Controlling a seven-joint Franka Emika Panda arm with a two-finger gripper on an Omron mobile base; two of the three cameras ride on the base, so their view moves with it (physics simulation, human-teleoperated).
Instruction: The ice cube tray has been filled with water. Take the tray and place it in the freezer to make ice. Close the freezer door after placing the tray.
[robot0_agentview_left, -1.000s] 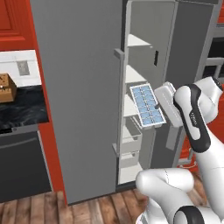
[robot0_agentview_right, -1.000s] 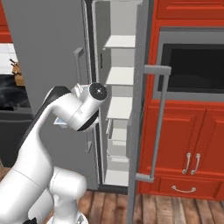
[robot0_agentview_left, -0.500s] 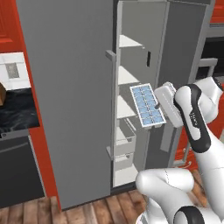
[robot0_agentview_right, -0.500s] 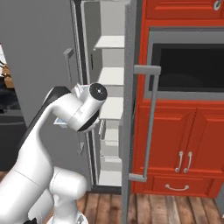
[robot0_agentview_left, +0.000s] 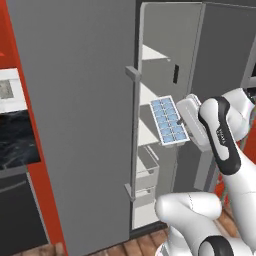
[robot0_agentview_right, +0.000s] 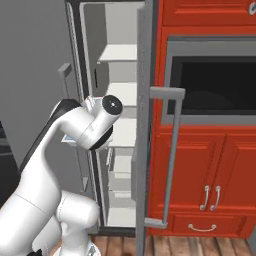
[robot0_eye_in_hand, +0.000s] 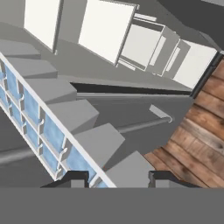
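Tray in hand at the open freezer, not yet shelved

The gripper is pinched on the middle of one long side of the ice cube tray, holding it up, tilted, in front of the open freezer, just short of the white shelves. Fetching looks done; left to do, I'd say: slide the tray onto a shelf, let go, then swing the freezer door on the right shut.
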